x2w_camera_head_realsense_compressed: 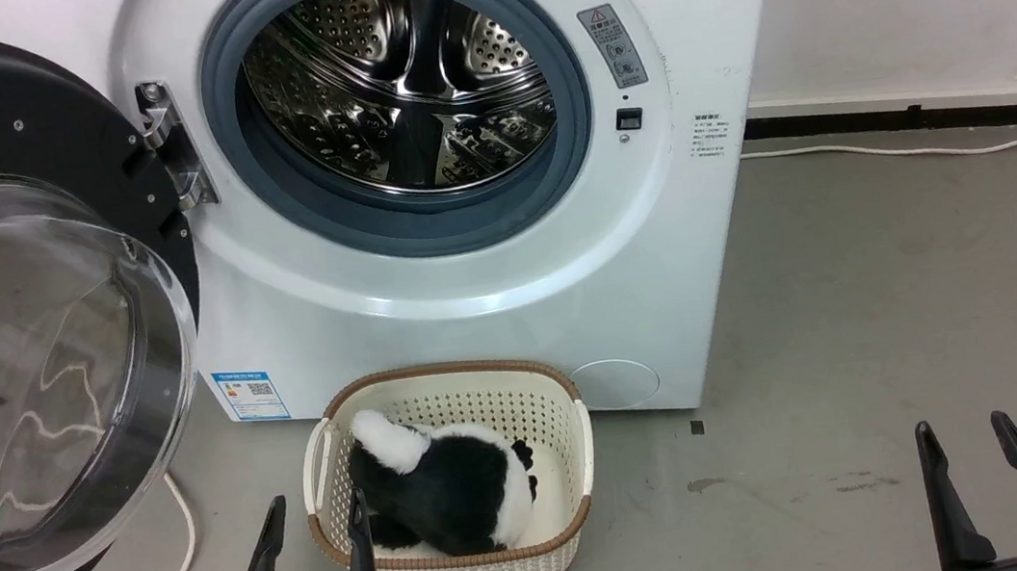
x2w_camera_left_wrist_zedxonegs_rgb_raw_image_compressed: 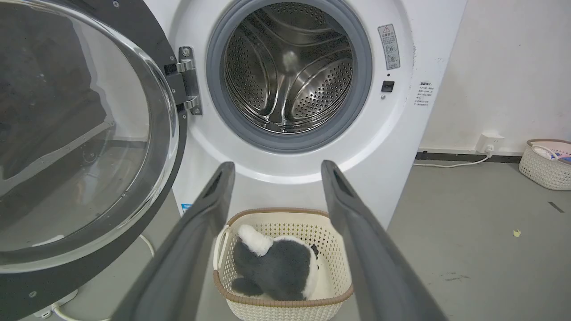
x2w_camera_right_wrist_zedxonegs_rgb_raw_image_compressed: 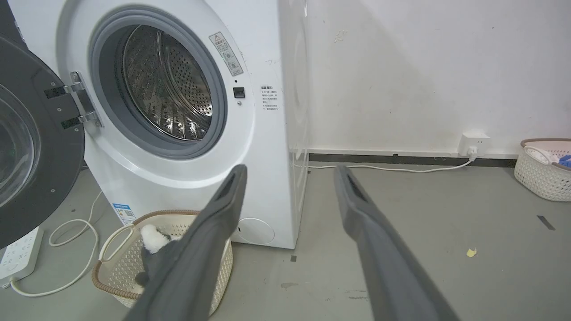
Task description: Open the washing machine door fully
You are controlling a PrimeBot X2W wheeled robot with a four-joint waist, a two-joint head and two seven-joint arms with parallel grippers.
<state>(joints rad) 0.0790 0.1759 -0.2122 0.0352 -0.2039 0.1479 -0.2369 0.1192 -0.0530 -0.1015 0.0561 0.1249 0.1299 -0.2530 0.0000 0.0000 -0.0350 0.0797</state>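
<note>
Black-rimmed washing machine door (x2w_camera_head_realsense_compressed: 42,362) stands open just left of my left gripper (x2w_camera_head_realsense_compressed: 317,498); it and right gripper (x2w_camera_head_realsense_compressed: 960,422) gape empty.

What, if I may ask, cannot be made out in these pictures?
- Washing machine door: left and bottom edges cut off by the head view's frame.
- Warning sticker: print too small to read, head view.
- Plush toy: partly behind a finger of the right end effector, right wrist view.
- Far basket: cut by the right wrist view's right edge; contents unclear.
</note>
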